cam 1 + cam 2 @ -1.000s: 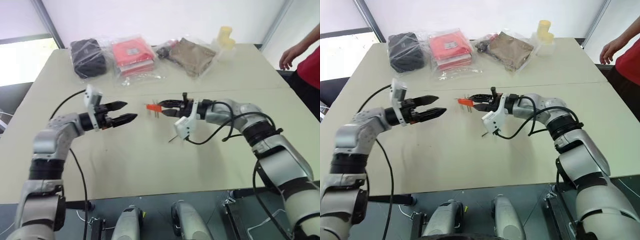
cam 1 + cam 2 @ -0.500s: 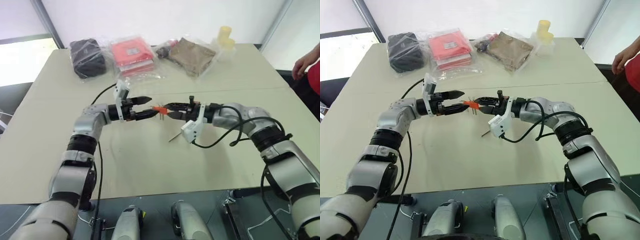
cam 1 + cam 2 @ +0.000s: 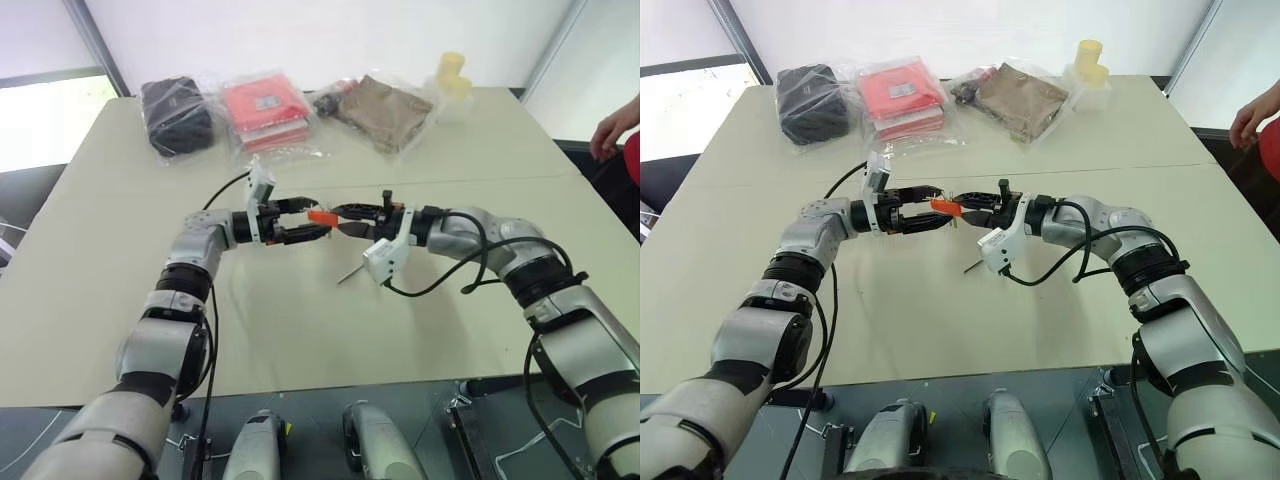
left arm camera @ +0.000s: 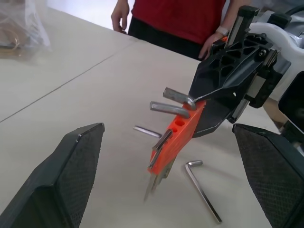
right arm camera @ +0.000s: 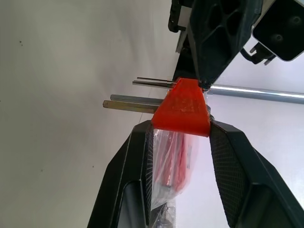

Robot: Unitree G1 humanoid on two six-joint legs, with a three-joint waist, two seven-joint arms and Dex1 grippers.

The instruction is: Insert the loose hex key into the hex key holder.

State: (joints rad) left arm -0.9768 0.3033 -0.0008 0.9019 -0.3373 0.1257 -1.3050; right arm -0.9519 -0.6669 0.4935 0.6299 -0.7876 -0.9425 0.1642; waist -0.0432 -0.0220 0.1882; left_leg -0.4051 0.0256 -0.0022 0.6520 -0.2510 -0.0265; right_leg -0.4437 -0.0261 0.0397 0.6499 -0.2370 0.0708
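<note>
My right gripper (image 3: 340, 217) is shut on the hex key holder (image 3: 322, 216), an orange block with a few dark keys sticking out (image 4: 176, 138), held above the table. My left gripper (image 3: 312, 220) is open and points at it from the other side. One of its fingers (image 4: 71, 175) stands on each side of the holder's free end, not touching it. The loose hex key (image 4: 203, 190) (image 3: 971, 266), a thin L-shaped rod, lies flat on the table below the right gripper. In the right wrist view the holder (image 5: 183, 108) sits clamped between my right gripper's pads (image 5: 137, 161).
Along the table's far edge lie a black bag (image 3: 175, 115), a red packet in clear plastic (image 3: 265, 110), a brown bag (image 3: 385, 100) and yellow cups (image 3: 452, 72). A person in a red shirt (image 4: 175, 19) stands at the right. A short metal rod (image 4: 147, 131) lies near the loose key.
My left gripper has swung right across the table, from well apart to bracketing the holder's free end, still open. The right gripper and holder have moved slightly to the right.
</note>
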